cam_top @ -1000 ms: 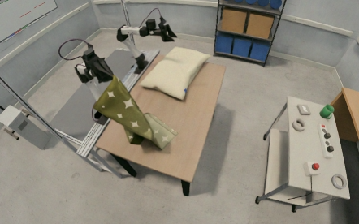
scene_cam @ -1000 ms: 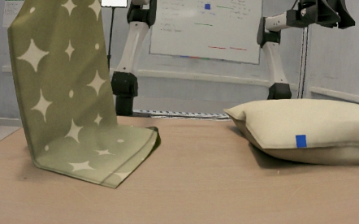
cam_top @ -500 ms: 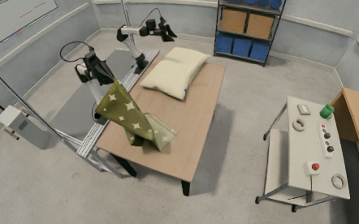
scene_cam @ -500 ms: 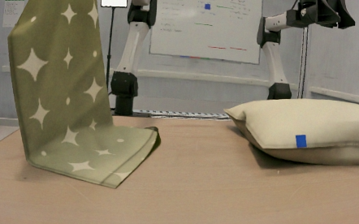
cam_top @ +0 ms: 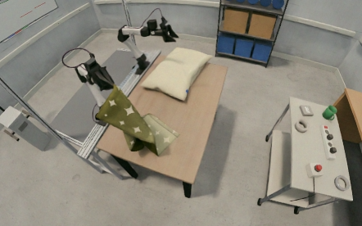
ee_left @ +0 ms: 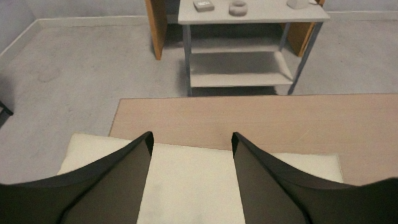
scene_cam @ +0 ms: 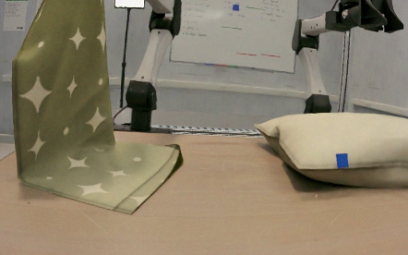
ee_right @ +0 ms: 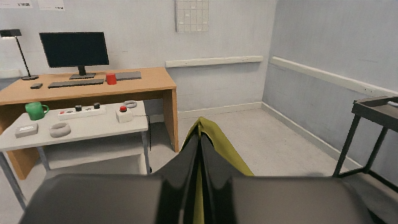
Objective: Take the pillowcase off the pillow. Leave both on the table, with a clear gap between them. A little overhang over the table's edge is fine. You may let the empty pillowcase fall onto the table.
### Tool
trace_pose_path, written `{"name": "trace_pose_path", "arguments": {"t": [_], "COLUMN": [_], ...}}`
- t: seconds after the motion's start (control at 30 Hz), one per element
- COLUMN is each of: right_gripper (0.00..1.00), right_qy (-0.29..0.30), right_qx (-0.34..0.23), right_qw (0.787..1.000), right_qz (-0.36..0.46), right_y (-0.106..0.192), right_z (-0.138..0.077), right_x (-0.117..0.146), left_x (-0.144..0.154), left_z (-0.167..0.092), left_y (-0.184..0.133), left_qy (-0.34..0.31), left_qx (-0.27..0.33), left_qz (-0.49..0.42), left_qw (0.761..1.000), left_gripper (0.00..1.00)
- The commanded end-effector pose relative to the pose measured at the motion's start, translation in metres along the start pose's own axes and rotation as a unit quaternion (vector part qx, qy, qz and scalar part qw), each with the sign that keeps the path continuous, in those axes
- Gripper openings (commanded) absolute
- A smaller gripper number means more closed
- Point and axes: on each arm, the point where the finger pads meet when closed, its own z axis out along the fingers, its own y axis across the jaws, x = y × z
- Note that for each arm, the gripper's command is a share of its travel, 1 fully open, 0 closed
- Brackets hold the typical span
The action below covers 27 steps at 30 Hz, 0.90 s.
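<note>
The bare cream pillow (cam_top: 178, 71) (scene_cam: 361, 139) (ee_left: 195, 185) lies on the table (cam_top: 201, 110) (scene_cam: 236, 217) (ee_left: 190, 120), with a blue tag at its edge. The green star-patterned pillowcase (cam_top: 129, 119) (scene_cam: 66, 92) (ee_right: 220, 140) is off it, with a wide gap between them. Its upper end hangs from my right gripper (cam_top: 113, 85) (ee_right: 199, 131), which is shut on it; its lower part is folded over on the table. My left gripper (cam_top: 174, 38) (ee_left: 192, 134) is open and empty, high near the pillow's far side.
The metal rail (cam_top: 88, 148) with both arm bases runs along one long side of the table. A white trolley (cam_top: 304, 172) (ee_left: 250, 15) stands apart beyond the opposite side. A shelf rack (cam_top: 248, 36) stands behind the pillow's end.
</note>
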Motion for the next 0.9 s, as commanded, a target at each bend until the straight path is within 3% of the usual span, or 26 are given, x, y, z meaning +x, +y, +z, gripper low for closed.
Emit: {"name": "trace_pose_path", "arguments": {"t": [0.0,0.23,0.37,0.43,0.87], "right_gripper": [0.01,0.01,0.01,0.01,0.01], "right_qy": [-0.037,-0.034,-0.042,-0.023,-0.031], "right_qx": [0.001,0.003,0.004,0.009,0.011], "right_qw": [0.999,0.999,0.999,1.0,0.999], "right_qz": [-0.001,-0.001,-0.002,-0.001,-0.005], "right_y": [-0.002,-0.004,-0.003,-0.006,-0.009], "right_z": [-0.008,-0.021,-0.021,-0.025,-0.049], "right_x": [-0.016,-0.003,-0.013,0.006,0.022], "left_x": [-0.016,-0.016,-0.016,-0.016,-0.016], "left_z": [-0.004,-0.004,-0.004,-0.004,-0.004], "left_y": [0.0,0.0,0.0,0.0,0.0], "left_qy": [-0.016,-0.016,-0.016,-0.016,-0.016], "left_qx": [0.001,0.001,0.001,0.001,0.001], "left_qz": [-0.005,-0.005,-0.005,-0.005,-0.005], "left_qw": [1.0,1.0,1.0,1.0,1.0], "left_gripper": [0.63,0.63,0.63,0.63,0.63]}}
